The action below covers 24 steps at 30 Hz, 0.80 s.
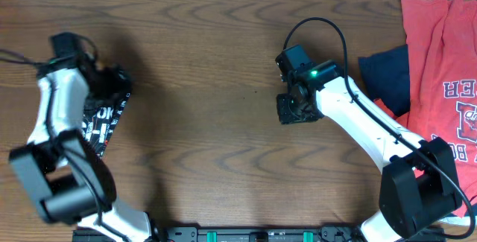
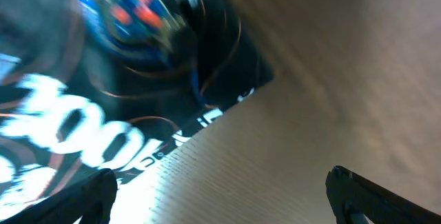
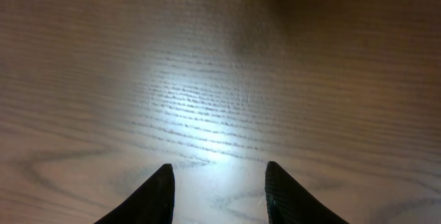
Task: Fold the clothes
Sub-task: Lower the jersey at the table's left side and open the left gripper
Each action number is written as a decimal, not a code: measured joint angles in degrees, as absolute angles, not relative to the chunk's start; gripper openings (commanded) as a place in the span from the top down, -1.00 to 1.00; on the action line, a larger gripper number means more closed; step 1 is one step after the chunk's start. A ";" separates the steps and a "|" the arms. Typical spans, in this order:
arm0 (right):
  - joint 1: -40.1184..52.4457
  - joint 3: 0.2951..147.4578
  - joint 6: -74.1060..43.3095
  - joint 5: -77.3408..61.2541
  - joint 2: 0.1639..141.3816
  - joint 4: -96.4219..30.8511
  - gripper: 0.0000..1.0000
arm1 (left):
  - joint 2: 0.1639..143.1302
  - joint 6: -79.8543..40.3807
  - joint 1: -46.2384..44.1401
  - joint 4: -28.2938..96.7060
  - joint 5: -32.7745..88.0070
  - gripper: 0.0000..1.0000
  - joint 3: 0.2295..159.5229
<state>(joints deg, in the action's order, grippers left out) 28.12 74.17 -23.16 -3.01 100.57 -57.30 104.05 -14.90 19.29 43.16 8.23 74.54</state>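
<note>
The clothes, a black shiny jersey (image 1: pixel 100 123) with white lettering and thin orange lines, lie flat in a neat folded rectangle at the table's left. My left gripper (image 1: pixel 112 86) hovers over the jersey's far end, open wide. In the left wrist view the jersey (image 2: pixel 103 79) fills the upper left, blurred, and the left gripper (image 2: pixel 220 176) straddles bare wood beside its edge, holding nothing. My right gripper (image 1: pixel 294 110) is near the table's middle, far from the jersey. In the right wrist view the right gripper (image 3: pixel 219 169) has its jaws apart over bare wood, with nothing between them.
A red T-shirt (image 1: pixel 440 63) with white lettering is spread at the right edge. A plain navy garment (image 1: pixel 387 78) lies against its left side, close behind the right arm. The wooden table (image 1: pixel 209 48) stretches between the two arms.
</note>
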 measured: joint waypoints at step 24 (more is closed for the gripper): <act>27.86 74.17 -23.18 -3.01 100.57 -59.33 0.18 | 115.52 -14.50 20.82 21.58 5.32 -0.96 74.61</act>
